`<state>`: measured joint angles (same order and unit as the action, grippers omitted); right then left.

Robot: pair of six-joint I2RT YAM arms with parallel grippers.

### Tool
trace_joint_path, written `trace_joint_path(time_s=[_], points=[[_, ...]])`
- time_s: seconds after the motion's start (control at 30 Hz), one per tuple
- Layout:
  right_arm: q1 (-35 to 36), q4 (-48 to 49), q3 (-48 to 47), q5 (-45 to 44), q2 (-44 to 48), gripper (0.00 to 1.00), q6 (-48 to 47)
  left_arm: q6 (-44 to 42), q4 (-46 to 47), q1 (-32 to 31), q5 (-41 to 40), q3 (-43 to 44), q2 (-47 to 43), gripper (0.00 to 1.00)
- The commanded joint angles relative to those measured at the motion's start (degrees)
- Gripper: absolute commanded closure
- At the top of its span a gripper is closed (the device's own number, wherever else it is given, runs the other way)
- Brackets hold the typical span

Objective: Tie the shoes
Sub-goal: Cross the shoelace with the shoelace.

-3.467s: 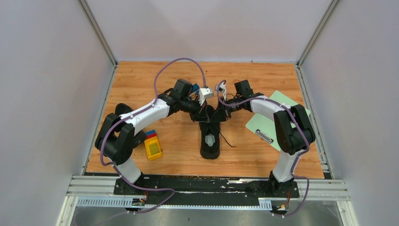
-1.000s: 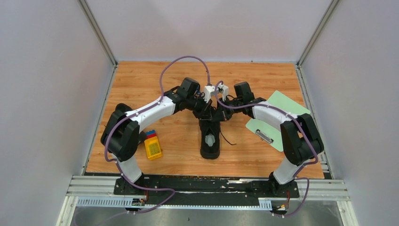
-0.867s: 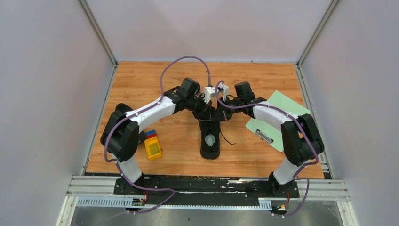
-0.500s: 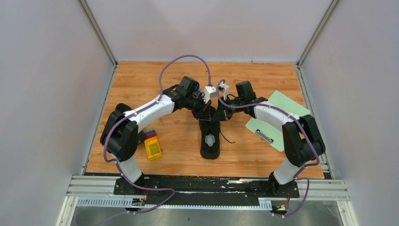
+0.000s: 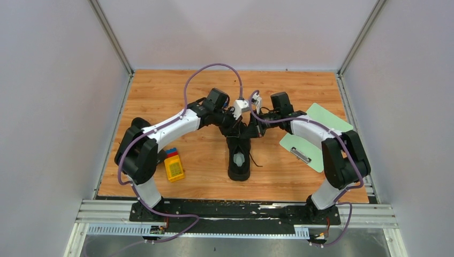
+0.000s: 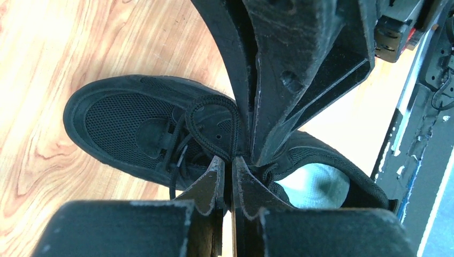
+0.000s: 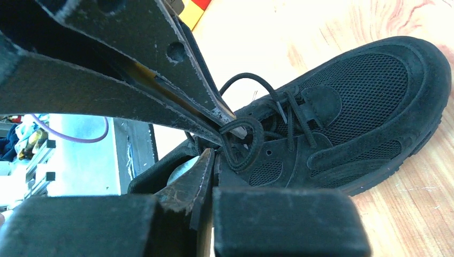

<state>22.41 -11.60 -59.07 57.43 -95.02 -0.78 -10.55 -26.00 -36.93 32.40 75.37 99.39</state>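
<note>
Where the two arms meet over the middle of the bench [image 5: 160, 91], you have one black shoe [image 5: 239, 160] lying with its heel toward the bases and its toe away. Your left jaws are clamped on a lace loop [image 6: 214, 97] standing up from the shoe. Your right jaws are pressed together just beside that pinch; whether they hold any lace, you cannot tell.

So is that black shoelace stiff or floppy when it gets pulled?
Probably floppy: the lace curls into a soft loop and drapes over the shoe. Likely thin enough to slip from a loose pinch. The mesh shoe looks light, so a hard tug might drag it.
</note>
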Motion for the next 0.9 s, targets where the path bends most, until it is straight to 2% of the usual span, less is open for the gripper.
trace_joint_path(time_s=[0.0, 0.1, 0.3, 0.6, 0.73, 0.87], points=[[0.0, 1.0, -0.2, 10.2, 1.9, 1.0, -0.3, -0.3, 4.6, 0.3, -6.5, -2.2, -2.9, 1.0], [0.0, 1.6, -0.2, 11.7, 0.8, 1.0, 0.4, 2.9, 8.2, 0.3, -6.1, -4.2, -2.9, 1.0], [0.0, 3.4, 0.1, 14.9, -1.4, 0.94, 4.2, 8.4, 13.4, 0.3, -1.3, -7.0, -2.1, 1.0], [0.1, 4.9, 0.1, 18.8, -2.4, 0.79, 8.4, 15.0, 24.9, 1.9, 4.4, -13.8, -1.9, 1.0], [-0.9, -0.8, -1.5, 17.8, -1.5, 0.74, 4.9, 18.4, 29.9, 4.3, 8.1, -14.6, -1.9, 1.0], [-5.5, -3.8, -1.7, 16.8, 0.6, 0.72, 2.5, 18.3, 30.7, 4.7, 9.6, -15.4, -3.0, 1.0]])
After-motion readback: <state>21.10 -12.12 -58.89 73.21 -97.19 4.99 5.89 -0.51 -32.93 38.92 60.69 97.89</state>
